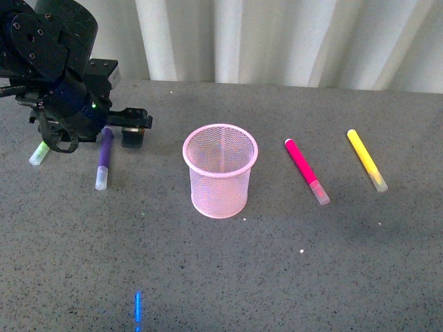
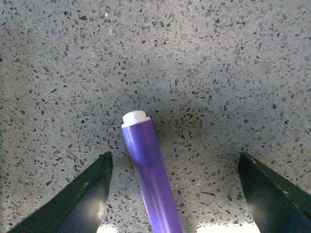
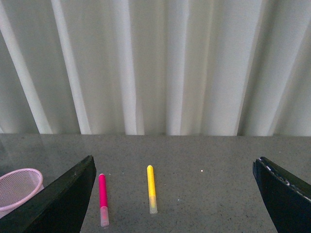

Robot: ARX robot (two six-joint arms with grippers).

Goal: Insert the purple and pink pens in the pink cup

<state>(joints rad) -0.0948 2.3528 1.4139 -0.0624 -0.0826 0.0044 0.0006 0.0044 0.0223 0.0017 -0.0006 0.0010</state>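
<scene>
Neither pen is yet inserted in the pink mesh cup (image 1: 218, 195): the purple pen (image 1: 104, 158), left of it on the table (image 1: 291, 277), is straddled by the wide-spread left hand (image 2: 174, 160), and the pink pen (image 1: 305, 170) is untouched on its right.

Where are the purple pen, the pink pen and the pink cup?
purple pen (image 2: 148, 170), left wrist view, on its barrel.
pink pen (image 1: 302, 164), front view, mid barrel.
pink cup (image 1: 220, 194), front view, on its mesh wall.

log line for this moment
phase: pre-grasp | left gripper: open, astride purple pen lying on table | right gripper: open, empty | pink pen: on table | pink cup: upright, no pens inside
</scene>
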